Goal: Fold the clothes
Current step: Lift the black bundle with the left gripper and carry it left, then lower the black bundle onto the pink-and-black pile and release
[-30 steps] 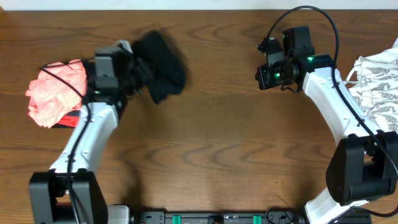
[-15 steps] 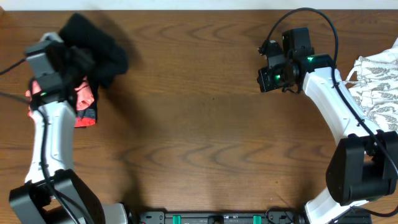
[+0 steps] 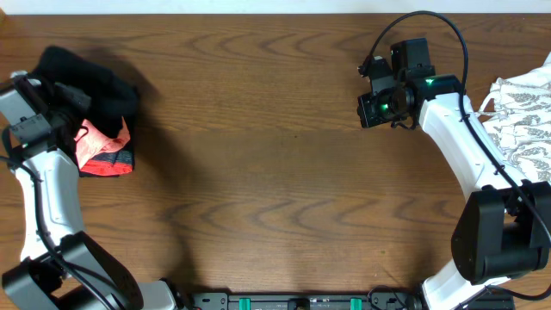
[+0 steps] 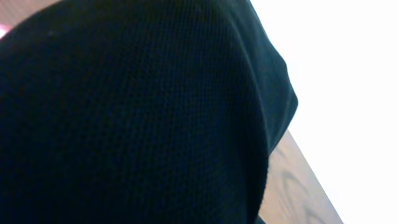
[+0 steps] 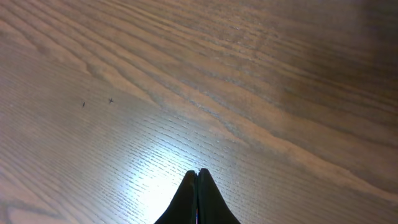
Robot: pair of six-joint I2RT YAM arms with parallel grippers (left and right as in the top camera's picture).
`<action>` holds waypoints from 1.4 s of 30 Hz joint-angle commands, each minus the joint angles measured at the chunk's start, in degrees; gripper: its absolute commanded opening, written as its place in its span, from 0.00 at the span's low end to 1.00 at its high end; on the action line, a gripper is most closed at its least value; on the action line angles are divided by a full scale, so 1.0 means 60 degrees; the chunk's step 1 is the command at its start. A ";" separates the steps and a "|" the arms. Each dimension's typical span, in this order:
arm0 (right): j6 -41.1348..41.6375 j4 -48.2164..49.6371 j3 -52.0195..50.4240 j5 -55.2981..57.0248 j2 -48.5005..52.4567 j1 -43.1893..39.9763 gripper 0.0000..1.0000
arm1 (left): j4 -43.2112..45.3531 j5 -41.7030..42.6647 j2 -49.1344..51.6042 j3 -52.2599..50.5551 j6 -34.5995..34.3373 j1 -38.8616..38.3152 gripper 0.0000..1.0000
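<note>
Over the last second the left tool has swung the black garment from mid-surface to the far left. It's clamped on it, bunched over the coral-pink garment — looks like stacking. The right tool hovers pinched shut, empty — the white leaf-patterned garment is probably next.

Our left arm stretches from its 7 o'clock base up to 10 o'clock, with the left gripper clamped on the black garment. Our right arm bends toward 1 o'clock. The right gripper hangs above the counter, fingers pressed together.
</note>
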 commanded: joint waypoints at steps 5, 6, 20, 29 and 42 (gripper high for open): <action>0.0076 -0.0222 0.0015 0.0157 0.0036 -0.0007 0.01 | -0.0062 -0.0423 0.0546 0.0306 -0.0080 0.0051 0.06; 0.0076 -0.0226 0.0015 0.0219 0.0036 -0.0004 0.01 | -0.0098 -0.0452 0.0546 0.0310 -0.0084 0.0080 0.06; 0.0080 -0.0248 0.0015 0.0244 0.0036 -0.0004 0.01 | -0.1388 -0.0586 0.0543 0.0306 -0.0080 0.0882 0.39; 0.0080 -0.0321 0.0015 0.0244 0.0036 0.0000 0.01 | -0.2998 -0.0874 0.0543 0.0306 -0.0007 0.1399 0.40; 0.0076 -0.0324 0.0015 0.0324 0.0036 -0.0004 0.01 | -0.5166 -0.2852 0.0477 0.0310 -0.0004 0.1785 0.43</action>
